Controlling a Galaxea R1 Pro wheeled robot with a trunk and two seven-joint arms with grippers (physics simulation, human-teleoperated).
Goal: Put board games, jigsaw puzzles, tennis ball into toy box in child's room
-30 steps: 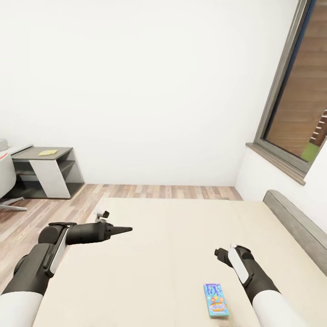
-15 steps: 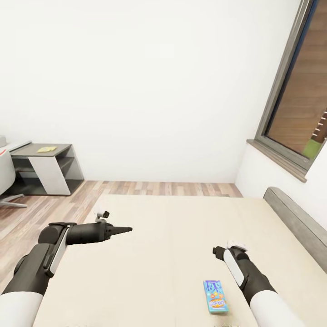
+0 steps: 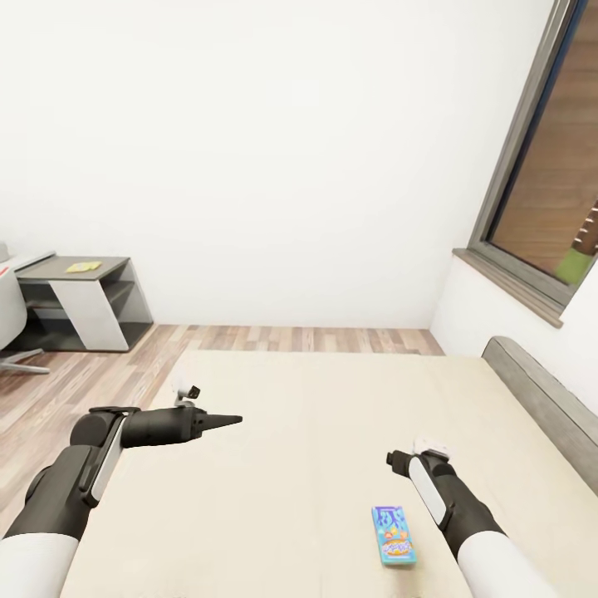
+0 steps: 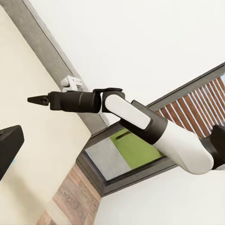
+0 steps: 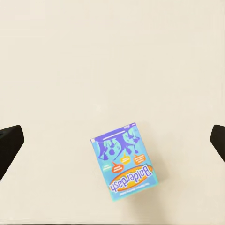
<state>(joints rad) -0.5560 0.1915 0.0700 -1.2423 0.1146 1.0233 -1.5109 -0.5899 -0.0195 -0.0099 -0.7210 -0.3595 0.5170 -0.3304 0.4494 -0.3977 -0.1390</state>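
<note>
A small blue board game (image 3: 393, 536) lies flat on the cream bed (image 3: 316, 432), near its front edge. My right gripper (image 3: 396, 459) hangs over the mattress just beyond the box, open, with nothing between its fingers. In the right wrist view the blue board game (image 5: 124, 162) sits below, and the fingertips (image 5: 9, 145) stand wide apart at the picture's edges. My left gripper (image 3: 235, 419) reaches out level over the bed's left part, open and empty. The right gripper (image 4: 35, 99) shows side-on in the left wrist view. The toy box and tennis ball are out of view.
A grey headboard (image 3: 540, 399) runs along the bed's right side, under a tall grey-framed window (image 3: 540, 166). At the far left stands a dark grey table (image 3: 79, 286) with a small yellow flat thing (image 3: 83, 267) on it, beside a chair (image 3: 7, 320). Wood floor (image 3: 100, 365) lies between.
The whole picture has shifted a little, so the camera has moved. My right wrist has drifted slightly left above the bed. The left arm holds the same pose.
</note>
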